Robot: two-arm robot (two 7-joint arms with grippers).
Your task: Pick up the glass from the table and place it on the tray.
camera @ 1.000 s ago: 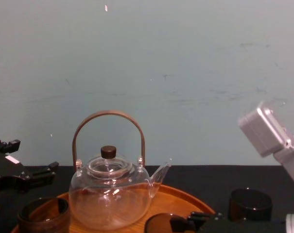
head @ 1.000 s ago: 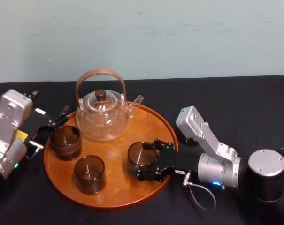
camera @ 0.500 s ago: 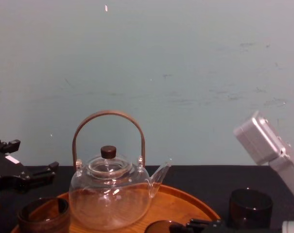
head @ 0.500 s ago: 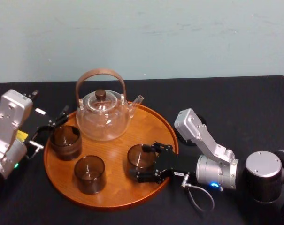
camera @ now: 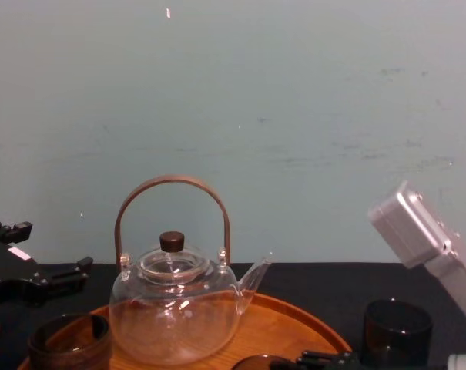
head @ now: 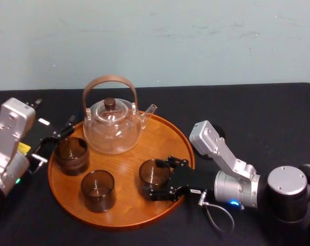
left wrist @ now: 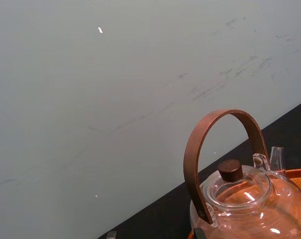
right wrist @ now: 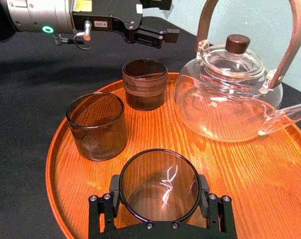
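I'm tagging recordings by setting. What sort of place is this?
Likely a lab test bench, not a home: a table draped in plain black cloth, a bare pale wall behind it, and a glass teapot on a wooden tray.

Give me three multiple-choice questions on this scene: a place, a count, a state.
1. Where is the glass in the right gripper? A. on the table B. inside the tray C. behind the teapot
2. How many glasses are inside the tray? A. two B. three C. five
3. The left gripper is: A. open B. shut on a glass C. shut on the teapot
1 B: fingers clasp it over the wood.
2 B: that one, a plain glass and a banded glass.
3 A: fingers spread, by the tray's left edge.
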